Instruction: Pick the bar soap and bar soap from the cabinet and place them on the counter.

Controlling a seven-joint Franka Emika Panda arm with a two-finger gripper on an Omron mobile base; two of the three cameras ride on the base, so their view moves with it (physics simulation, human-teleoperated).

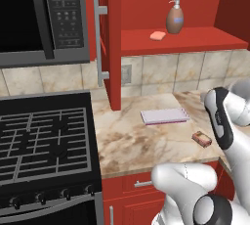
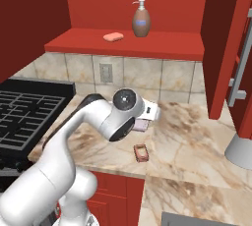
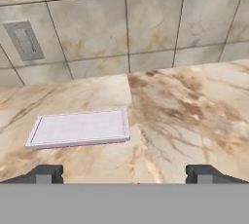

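- Cabinet (image 1: 114, 43): glossy red, door swung open, long silver bar handle (image 1: 99, 40); red shelf (image 2: 147, 43) inside.
- Table (image 1: 146, 141): beige stone slab, brown marbled veins, thick rounded edge; tiled backsplash behind with a grey outlet plate (image 3: 23, 40).
- Stove (image 1: 44, 141): black, cast grates, round knobs along the front; left base view also has a grey microwave (image 1: 44, 18) above it, display digits too small to read.
- Arm: white, dark joints, reaching over the table edge.
- Jaws (image 3: 124, 174): fully apart, holding nothing; two dark tips at the bottom of the hand view, hovering over bare table near the pad.
- Pad (image 3: 80, 129): flat pale lavender rectangle lying on the table; partly hidden behind the arm in the right base view.
- Bottle (image 2: 141, 19): brown pump bottle, white nozzle, blue label, not readable; upright at the back of the shelf.
- Soap on shelf (image 2: 113, 37): peach-pink rounded bar, lying flat just beside the bottle.
- Soap on table (image 2: 141, 153): salmon-red bar, near the front edge, apart from the pad.
- Right base view alone shows a grey rounded object (image 2: 241, 151) at the far right of the table.
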